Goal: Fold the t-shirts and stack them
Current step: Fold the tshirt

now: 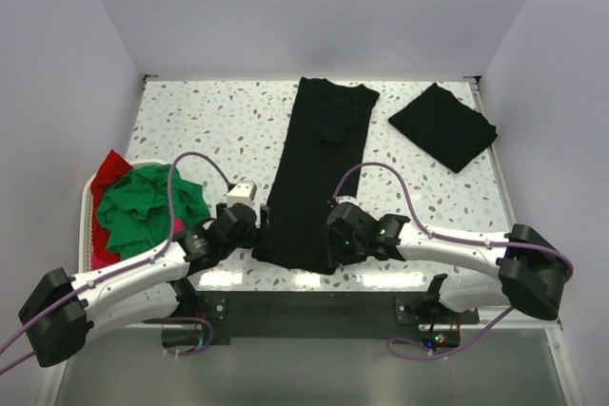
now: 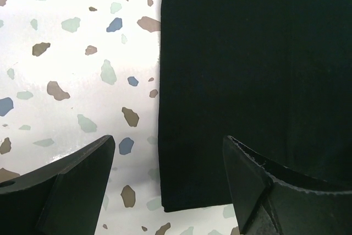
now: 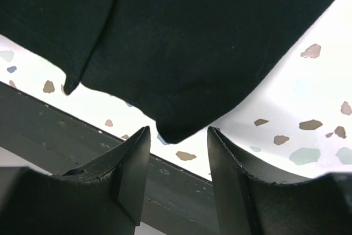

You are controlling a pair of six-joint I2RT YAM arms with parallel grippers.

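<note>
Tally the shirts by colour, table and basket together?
Black: 2, the long half-folded black cloth t-shirt and the square folded black cloth t-shirt
Bright green crumpled t-shirt: 1
Red cloth t-shirt: 1
Magenta cloth t-shirt, mostly hidden: 1
Total: 5

A long black t-shirt (image 1: 314,178), folded into a flat strip, lies with its near corners just ahead of the left fingers (image 2: 77,185) and right fingers (image 3: 126,180). A folded black t-shirt (image 1: 442,125) lies well beyond the right fingers. A green t-shirt (image 1: 147,206) lies crumpled over a red t-shirt (image 1: 112,168), left of the left fingers.

The surface (image 1: 195,121) is white, speckled with grey, brown and blue flecks, and pale plain walls (image 1: 314,7) close it on three sides. A white basket (image 1: 92,208) sits at its left edge.
</note>
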